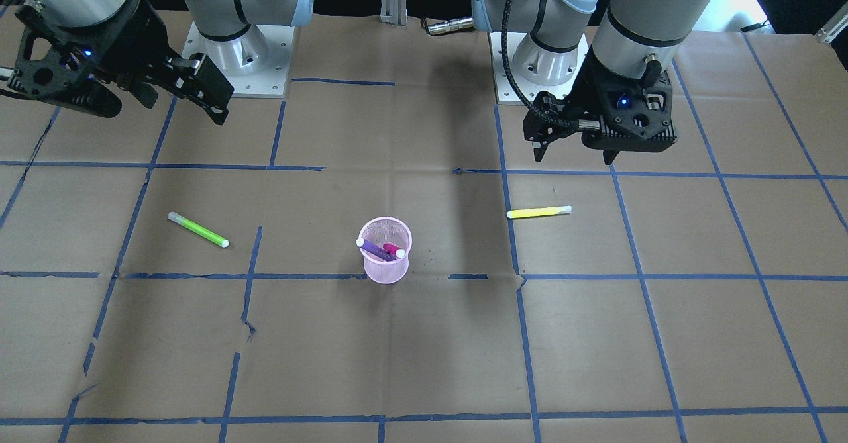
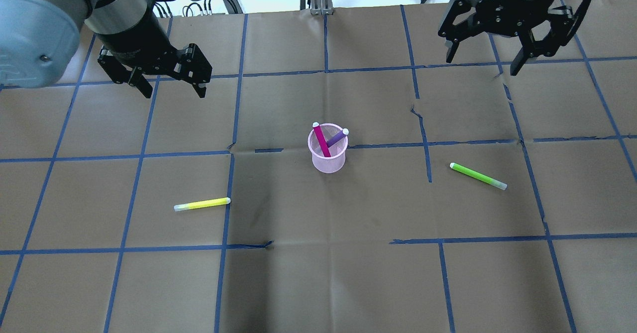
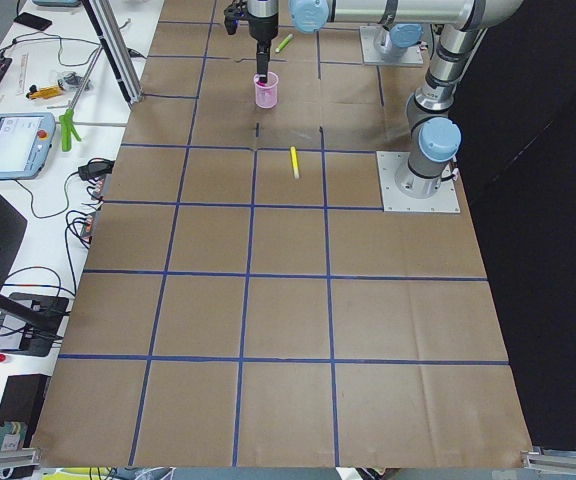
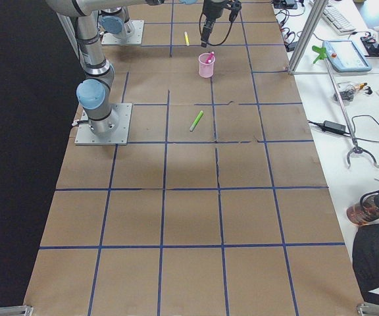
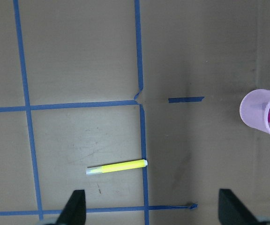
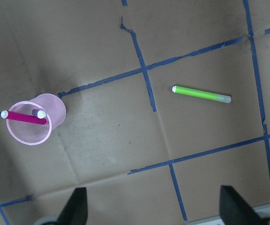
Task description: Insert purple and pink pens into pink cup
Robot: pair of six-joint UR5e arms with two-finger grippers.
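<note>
The pink mesh cup (image 2: 329, 160) stands upright at the table's middle, also in the front view (image 1: 386, 265) and the right wrist view (image 6: 33, 133). The pink pen (image 2: 320, 140) and the purple pen (image 2: 337, 138) stand inside it, leaning against its rim. My left gripper (image 2: 171, 89) is open and empty, high above the table, well left of the cup. My right gripper (image 2: 482, 64) is open and empty, high at the far right. In the left wrist view the cup (image 5: 259, 112) sits at the right edge.
A yellow pen (image 2: 202, 204) lies on the brown paper left of the cup. A green pen (image 2: 478, 175) lies to the cup's right. Blue tape lines cross the paper cover. Both arm bases (image 1: 238, 52) stand at the robot's side.
</note>
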